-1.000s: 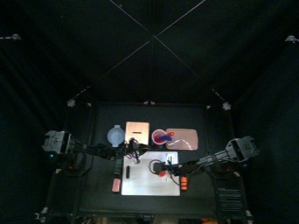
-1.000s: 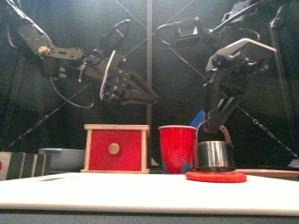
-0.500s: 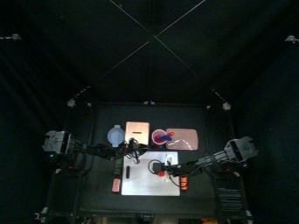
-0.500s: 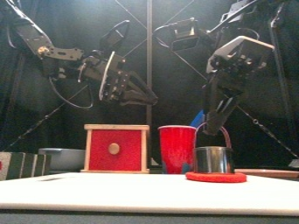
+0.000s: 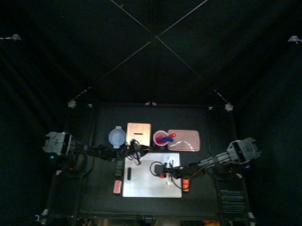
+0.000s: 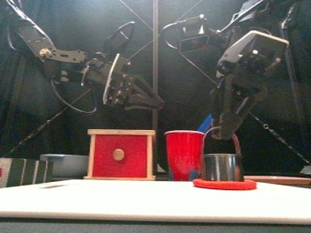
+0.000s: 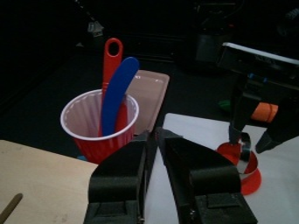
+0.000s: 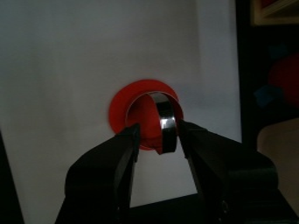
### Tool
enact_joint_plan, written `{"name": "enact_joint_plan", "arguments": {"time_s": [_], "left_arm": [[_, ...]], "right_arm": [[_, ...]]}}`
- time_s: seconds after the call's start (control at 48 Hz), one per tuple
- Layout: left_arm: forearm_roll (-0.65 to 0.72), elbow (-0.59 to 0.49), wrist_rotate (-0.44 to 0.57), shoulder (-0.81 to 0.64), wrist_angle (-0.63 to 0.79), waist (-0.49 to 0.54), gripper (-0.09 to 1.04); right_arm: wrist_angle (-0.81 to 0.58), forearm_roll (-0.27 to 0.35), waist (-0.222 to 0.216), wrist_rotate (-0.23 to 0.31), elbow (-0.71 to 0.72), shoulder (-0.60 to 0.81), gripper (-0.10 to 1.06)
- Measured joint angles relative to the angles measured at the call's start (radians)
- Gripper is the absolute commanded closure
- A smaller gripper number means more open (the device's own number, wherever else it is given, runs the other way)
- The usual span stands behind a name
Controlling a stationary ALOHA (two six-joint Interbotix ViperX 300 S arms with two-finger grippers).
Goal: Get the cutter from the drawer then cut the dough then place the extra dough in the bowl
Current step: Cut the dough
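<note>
The round metal cutter stands on the flat red dough on the white cutting board. At the cutter's wire handle hangs my right gripper, open, with the handle between its jaws. In the right wrist view the cutter shows between the spread jaws of the right gripper, with the dough under it. My left gripper hangs high at the left, open and holding nothing. From its wrist view the left gripper faces the red cup.
The wooden box with the red drawer front and the red cup with a blue and a red knife stand behind the board. The blue-grey bowl is at the left, the pink tray behind.
My right gripper has opened and let go of the cutter, but is still down at its handle. The cutter stays on the dough. The left arm has not moved.
</note>
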Motion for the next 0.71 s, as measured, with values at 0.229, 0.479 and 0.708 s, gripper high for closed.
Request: {"name": "enact_joint_plan", "arguments": {"time_s": [0.229, 0.479, 0.708], "left_arm": [[0.0, 0.0, 0.0, 0.014, 0.0, 0.0, 0.34], [-0.005, 0.0, 0.0, 0.023, -0.005, 0.0, 0.34], [-0.008, -0.002, 0.0, 0.029, -0.012, 0.002, 0.34]], "right_arm": [[-0.233, -0.028, -0.049, 0.0, 0.158, -0.178, 0.19], [-0.657, -0.15, -0.19, -0.015, 0.425, -0.342, 0.19], [-0.896, -0.183, -0.281, -0.044, 0.525, -0.337, 0.19]]}}
